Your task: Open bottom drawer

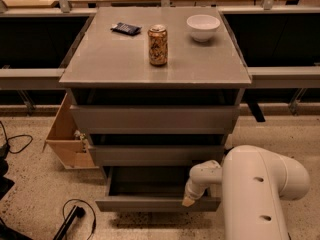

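Note:
The grey cabinet has three drawers. The bottom drawer (150, 203) is the lowest one and stands pulled out toward me, its plain grey inside (150, 181) showing. My white arm comes in from the lower right. My gripper (189, 199) is at the right end of the drawer's front edge, touching its top rim. The two taller drawer fronts above it, the top one (152, 118) and the middle one (155, 154), are pushed in.
On the cabinet top (100, 64) stand a can (157, 45), a white bowl (203, 27) and a small dark packet (126, 28). A light wooden box (67, 134) sits left of the cabinet. Black cables (75, 216) lie on the speckled floor.

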You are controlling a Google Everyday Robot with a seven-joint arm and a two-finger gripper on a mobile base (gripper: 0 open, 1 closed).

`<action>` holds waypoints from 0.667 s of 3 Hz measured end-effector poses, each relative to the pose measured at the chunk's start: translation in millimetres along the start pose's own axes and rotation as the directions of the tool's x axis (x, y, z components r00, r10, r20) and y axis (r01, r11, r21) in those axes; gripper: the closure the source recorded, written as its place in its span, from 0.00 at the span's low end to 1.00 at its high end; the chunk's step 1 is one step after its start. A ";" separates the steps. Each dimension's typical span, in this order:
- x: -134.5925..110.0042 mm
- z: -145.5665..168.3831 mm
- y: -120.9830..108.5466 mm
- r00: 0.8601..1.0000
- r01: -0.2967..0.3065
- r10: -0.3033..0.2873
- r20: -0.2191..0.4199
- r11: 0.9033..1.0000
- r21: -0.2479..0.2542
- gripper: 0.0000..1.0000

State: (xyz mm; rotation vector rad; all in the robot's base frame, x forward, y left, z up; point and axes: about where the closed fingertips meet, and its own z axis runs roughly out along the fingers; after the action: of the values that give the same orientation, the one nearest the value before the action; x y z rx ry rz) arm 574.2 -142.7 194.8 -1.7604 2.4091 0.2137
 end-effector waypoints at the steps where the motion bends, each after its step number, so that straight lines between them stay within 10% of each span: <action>1: 11.7 -1.0 18.0 1.000 -0.020 0.020 -0.020 0.999 -0.028 1.00; 2: 23.4 -7.5 21.4 0.998 -0.045 0.043 -0.042 0.999 -0.030 1.00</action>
State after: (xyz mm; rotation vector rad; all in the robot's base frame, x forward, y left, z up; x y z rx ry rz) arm 546.5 -159.5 197.9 -1.7428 2.4885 0.2229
